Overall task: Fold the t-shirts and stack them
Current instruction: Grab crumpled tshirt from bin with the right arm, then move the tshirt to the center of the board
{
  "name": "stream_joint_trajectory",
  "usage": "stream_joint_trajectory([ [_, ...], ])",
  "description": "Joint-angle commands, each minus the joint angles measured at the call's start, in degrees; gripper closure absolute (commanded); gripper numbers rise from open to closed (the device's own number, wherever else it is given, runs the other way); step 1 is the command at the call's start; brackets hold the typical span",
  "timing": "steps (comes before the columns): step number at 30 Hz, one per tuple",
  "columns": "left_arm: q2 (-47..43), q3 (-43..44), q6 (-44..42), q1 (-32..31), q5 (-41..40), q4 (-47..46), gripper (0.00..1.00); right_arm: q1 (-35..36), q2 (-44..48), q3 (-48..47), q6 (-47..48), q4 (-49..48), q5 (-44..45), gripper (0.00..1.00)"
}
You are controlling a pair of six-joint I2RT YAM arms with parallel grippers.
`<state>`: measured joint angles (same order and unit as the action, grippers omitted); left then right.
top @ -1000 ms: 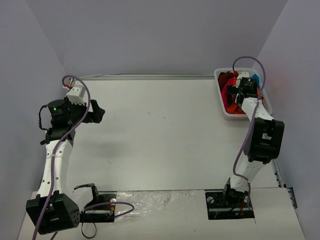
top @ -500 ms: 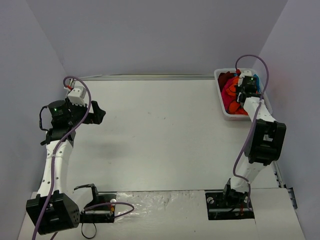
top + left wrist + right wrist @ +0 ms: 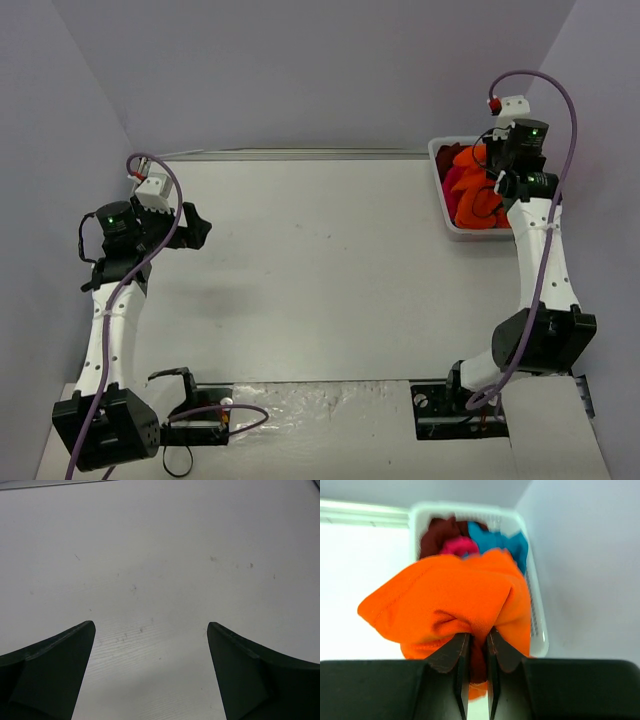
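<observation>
Right hand (image 3: pixel 477 635) now grasps the orange t-shirt (image 3: pixel 445 597), lifting it from the basket (image 3: pixel 538 630) — pickup done; left hand (image 3: pixel 150 626) released.

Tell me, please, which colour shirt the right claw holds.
The shirt is bright orange, clearest in the right wrist view.

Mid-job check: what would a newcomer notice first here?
The bright orange t-shirt stands out, bunched in the shut right tool, held over the white basket at the far right corner. A teal shirt, a magenta shirt and a dark red shirt lie in it; the left tool hangs open over the table.
</observation>
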<state>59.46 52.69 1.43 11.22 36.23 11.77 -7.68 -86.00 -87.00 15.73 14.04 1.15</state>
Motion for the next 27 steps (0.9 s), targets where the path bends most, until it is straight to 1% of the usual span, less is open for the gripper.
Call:
stream_joint_trajectory([
  [1, -1.54, 0.93, -0.64, 0.03, 1.04, -0.87, 0.06, 3.19, 3.82, -8.26, 1.24, 4.14, 0.08, 1.0],
  [2, -1.63, 0.93, -0.64, -0.06, 1.04, -0.87, 0.06, 4.77, 3.73, -11.93, 1.24, 5.19, 0.08, 1.0],
  [4, -1.98, 0.84, -0.82, -0.06, 1.04, -0.96, 0.06, 6.27, 3.29, -15.99, 1.06, 8.53, -1.66, 1.0],
  [5, -2.33, 0.75, -0.82, -0.06, 1.04, -1.05, 0.06, 7.32, 2.94, -19.83, 1.06, 10.98, -4.02, 1.0],
  [7, -2.6, 0.66, -0.9, 0.03, 0.78, -1.14, 0.06, 10.83, 2.68, -23.46, 1.06, 13.54, -5.62, 1.0],
  [8, -2.77, 0.66, -0.9, 0.11, 0.6, -1.22, 0.06, 11.63, 2.76, -25.74, 0.97, 15.64, -8.59, 1.0],
  [9, -2.77, 0.75, -0.9, 0.03, 0.51, -1.14, 0.06, 11.64, 3.55, -25.94, -0.07, 16.1, -15.14, 1.0],
  [11, -2.6, 0.84, -1.08, 0.2, 0.42, -0.87, 0.06, 12.34, 5.13, -25.24, -0.08, 17.94, -21.42, 1.0],
  [12, -2.6, 0.84, -1.08, 0.2, 0.6, -0.78, 0.06, 12.6, 5.83, -24.63, -0.26, 18.47, -27.37, 1.0],
  [14, -2.51, 0.84, -1.26, 0.38, 0.6, -0.78, 0.06, 14.09, 7.15, -23.39, 2.02, 21.8, -34.77, 1.0],
  [16, -2.42, 0.93, -1.26, 0.47, 0.77, -0.78, 0.06, 15.5, 7.94, -20.41, 4.56, 24.61, -41.54, 1.0],
  [17, -2.33, 1.01, -1.26, 0.47, 0.77, -0.61, 0.06, 16.29, 8.47, -19.1, 6.84, 26.46, -43.4, 1.0],
  [18, -2.33, 1.02, -1.26, 0.64, 0.77, -0.61, 0.06, 18.56, 8.56, -16.39, 8.6, 28.3, -44.47, 0.98],
  [19, -2.42, 1.02, -1.26, 0.73, 0.95, -0.61, 0.06, 19.71, 8.83, -14.79, 9.75, 31.19, -45.35, 0.65],
  [20, -2.59, 1.02, -1.26, 0.99, 1.04, -0.43, 0.06, 20.59, 9.09, -13.12, 15.68, 33.92, -46.75, 0.26],
  [21, -2.6, 0.93, -1.26, 1.17, 1.12, -0.61, 0.06, 22.69, 9.09, -10.58, 18.7, 36.9, -47.37, 0.0],
  [24, -2.68, 0.93, -1.26, 1.34, 1.3, -0.61, 0.06, 24.99, 9.71, -6.0, 20.56, 38.43, -42.82, 0.0],
  [25, -2.6, 0.93, -1.26, 1.34, 1.39, -0.61, 0.06, 25.17, 9.79, -3.55, 21.01, 38.34, -41.76, 0.0],
  [27, -2.42, 1.01, -1.26, 1.34, 1.65, -0.52, 0.06, 25.26, 9.79, -1.78, 21.8, 38.25, -39.56, 0.0],
])
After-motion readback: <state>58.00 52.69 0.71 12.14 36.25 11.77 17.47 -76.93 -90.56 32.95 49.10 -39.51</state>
